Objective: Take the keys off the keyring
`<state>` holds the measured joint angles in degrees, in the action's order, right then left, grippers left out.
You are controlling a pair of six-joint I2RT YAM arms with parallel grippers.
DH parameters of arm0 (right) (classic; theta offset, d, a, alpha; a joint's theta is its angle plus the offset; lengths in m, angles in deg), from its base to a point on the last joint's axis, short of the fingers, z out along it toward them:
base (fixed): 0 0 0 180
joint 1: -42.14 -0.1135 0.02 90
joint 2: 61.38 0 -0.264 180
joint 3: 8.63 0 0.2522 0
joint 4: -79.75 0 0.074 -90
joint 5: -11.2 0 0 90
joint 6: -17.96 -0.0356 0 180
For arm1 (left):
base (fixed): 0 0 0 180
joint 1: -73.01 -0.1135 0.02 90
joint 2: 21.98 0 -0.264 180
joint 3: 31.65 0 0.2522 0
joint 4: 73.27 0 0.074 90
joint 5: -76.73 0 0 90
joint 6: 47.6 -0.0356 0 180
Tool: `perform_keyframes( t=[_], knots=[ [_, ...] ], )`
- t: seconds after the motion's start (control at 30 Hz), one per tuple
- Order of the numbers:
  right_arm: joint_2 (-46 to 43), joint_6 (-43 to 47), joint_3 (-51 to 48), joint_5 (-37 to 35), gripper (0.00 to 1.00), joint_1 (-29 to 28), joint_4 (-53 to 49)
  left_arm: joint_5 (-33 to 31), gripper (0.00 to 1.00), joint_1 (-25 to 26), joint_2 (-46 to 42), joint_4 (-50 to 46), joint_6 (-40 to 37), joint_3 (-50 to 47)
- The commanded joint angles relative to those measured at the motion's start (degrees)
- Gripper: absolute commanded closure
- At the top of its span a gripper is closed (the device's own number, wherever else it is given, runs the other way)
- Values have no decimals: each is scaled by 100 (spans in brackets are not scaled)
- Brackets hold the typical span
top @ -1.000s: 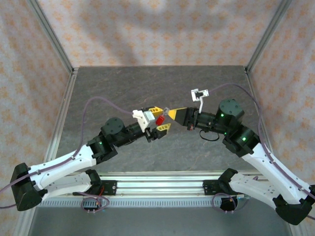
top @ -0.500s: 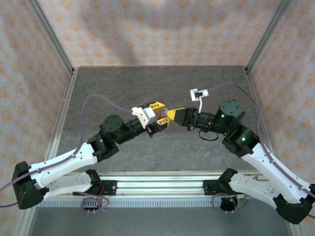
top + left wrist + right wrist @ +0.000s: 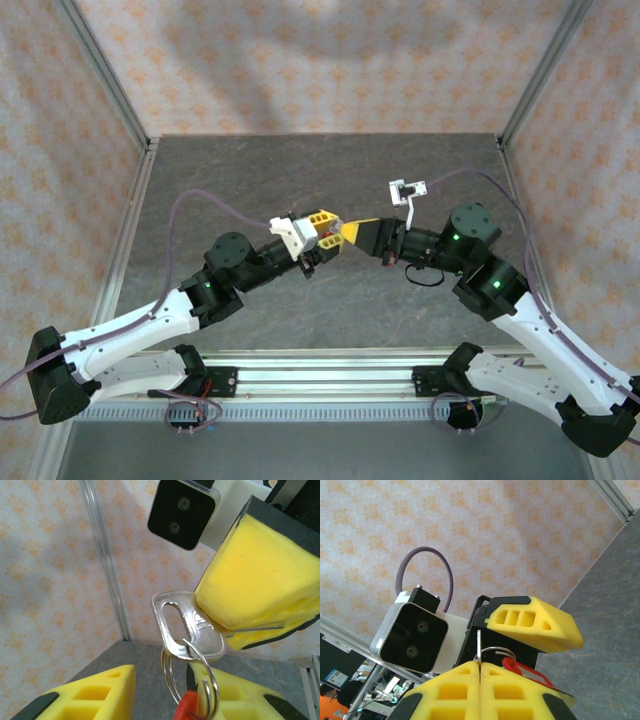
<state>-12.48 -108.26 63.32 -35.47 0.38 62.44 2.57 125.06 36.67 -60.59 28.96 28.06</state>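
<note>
A small silvery key (image 3: 187,630) hangs in the air between the two arms, and my right gripper (image 3: 480,664) is shut on its blade (image 3: 479,642). The keyring's thin wire ring (image 3: 172,677) passes through the hole in the key's head, with its red tag (image 3: 187,707) hanging below. My left gripper (image 3: 160,700) is open around the ring and tag. The tag lies against one yellow finger (image 3: 235,690), and the other finger (image 3: 85,695) stands apart. From above, my left gripper (image 3: 322,238) and right gripper (image 3: 347,231) meet tip to tip over the middle of the table.
The dark grey table (image 3: 300,170) has patterned walls at the back and sides, with metal corner posts (image 3: 110,80). The left wrist's camera (image 3: 412,637) faces my right gripper at close range. A rail (image 3: 330,385) runs along the near edge.
My left gripper has moved up a little beside the right gripper's tips, and its jaws have narrowed around the red tag. The right arm has held still with the key.
</note>
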Motion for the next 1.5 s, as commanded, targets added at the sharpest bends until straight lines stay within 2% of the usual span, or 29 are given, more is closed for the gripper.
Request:
perform_keyframes(
  t=[0.0, 0.07, 0.2, 0.27, 0.37, 0.5, 0.63, 0.77, 0.87, 0.9, 1.17, 1.47],
  knots=[
    [-105, -77, 26, 86, 100, -34, 326, 24, 69, 19, -38, 243, -63, 186],
    [-105, -102, 1, 92, 100, -34, 352, 34, 71, 29, -47, 262, -72, 177],
    [-118, -122, -26, 79, 100, -34, 398, 74, 82, 24, -72, 270, -60, 181],
    [-127, -113, -27, 79, 100, -34, 387, 69, 82, 24, -102, 279, -49, 177],
    [-127, -121, -53, 80, 100, -34, 390, 78, 76, 24, -134, 275, -20, 186],
    [-136, -121, -80, 61, 100, -34, 412, 138, 79, 21, -180, 207, -19, 214],
    [-136, -135, -101, 54, 100, -33, 423, 162, 77, 24, -205, 287, 16, 196],
    [-162, -149, -138, 36, 100, -34, 446, 240, 86, 24, -227, 209, 40, 242],
    [-235, -46, -133, -78, 100, -34, 357, 263, 99, 22, -253, -6, 51, 315],
    [-262, -1, -133, -90, 100, -34, 355, 262, 100, 20, -270, -121, 57, 351],
    [-353, 1080, 87, -153, 100, -154, -285, 304, 100, 20, -294, -1377, 239, 856],
    [-698, 2247, -128, -257, 100, -336, -396, 573, 100, 16, -184, -2268, 385, 1355]
  ],
)
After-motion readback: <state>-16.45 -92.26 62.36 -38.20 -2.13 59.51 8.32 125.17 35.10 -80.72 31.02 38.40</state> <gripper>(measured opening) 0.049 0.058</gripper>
